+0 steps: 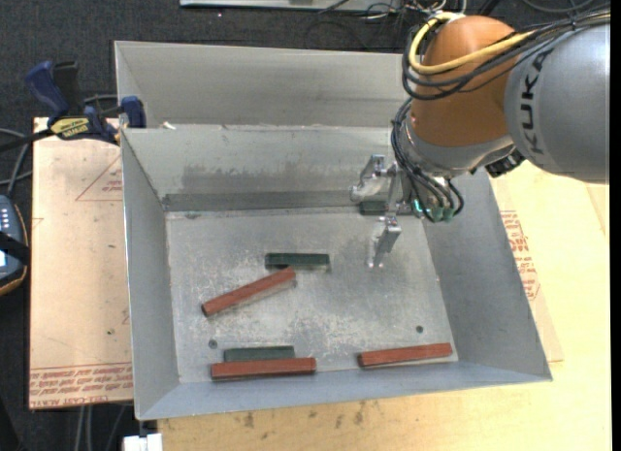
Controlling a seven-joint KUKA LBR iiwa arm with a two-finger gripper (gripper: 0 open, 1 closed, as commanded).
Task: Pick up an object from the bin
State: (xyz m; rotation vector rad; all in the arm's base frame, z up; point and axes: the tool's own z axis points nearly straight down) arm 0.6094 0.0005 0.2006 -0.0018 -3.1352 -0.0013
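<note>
Just to the left of the tool [380, 250] in the camera view, a short dark green bar [297, 262] lies flat on the floor of the bin [146, 245]. Another dark green bar, partly hidden, is the nearest thing to the tool, which hangs off the first bar's right end and apart from it. The partly hidden bar is seen at the tool's fingers, seemingly between them, and how far open the tool is cannot be told.

A long red-brown bar [248, 294] lies tilted further left and a little nearer the front. Its upper end is close under the first green bar, though whether they touch cannot be told. Below the tool, by the front wall, a second red-brown bar [405, 355] lies alone. Well off to the lower left, a longer dark green bar [259, 353] and a third red-brown bar [263, 369] lie side by side.

The step in hand is judged to be the approach, with the tool at the partly hidden green bar. The green bar at the fingers would be the easiest pick. The tool should be centred over its middle, with the closing direction set across its narrow width. Because the bars are thin and flat, the tool should be lowered almost to the floor before closing.
</note>
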